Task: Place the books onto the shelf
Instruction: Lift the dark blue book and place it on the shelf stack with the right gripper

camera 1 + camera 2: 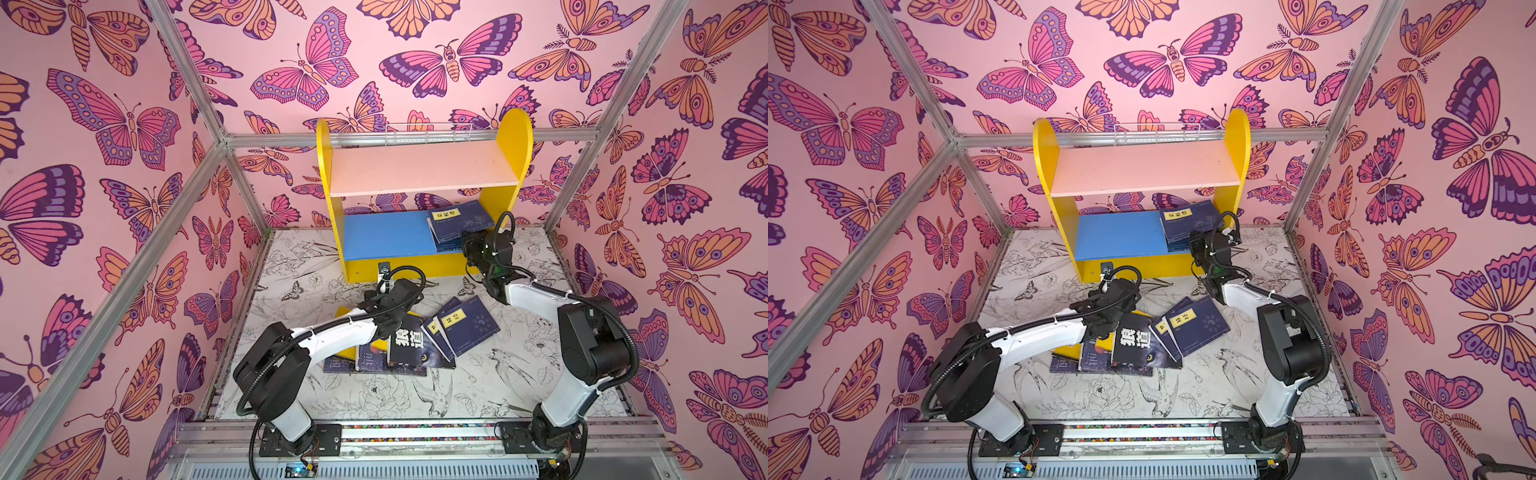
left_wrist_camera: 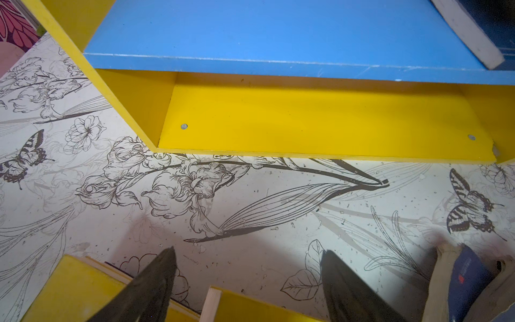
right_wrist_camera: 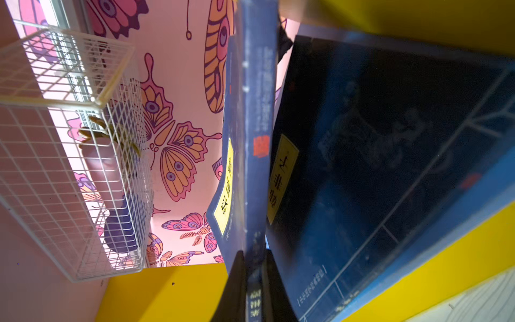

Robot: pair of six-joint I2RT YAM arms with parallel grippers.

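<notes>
Your right pincer (image 3: 255, 255) clamps a navy book (image 3: 246, 133) edge-on, the shelf (image 1: 514, 137)'s blue board (image 1: 386, 235) just ahead of it; your left pincer (image 2: 248, 252) hangs with jaws apart, the other books (image 1: 465, 324) heaped just behind it

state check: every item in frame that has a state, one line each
shelf: upright
upper board: bare
lower board: occupied at right end, rest bare
right gripper: shut on navy book
navy book: held by its edge at the lower board's right end
left gripper: open, empty, over the table in front of the shelf
loose books: flat, overlapping on the table, unshelved
</notes>
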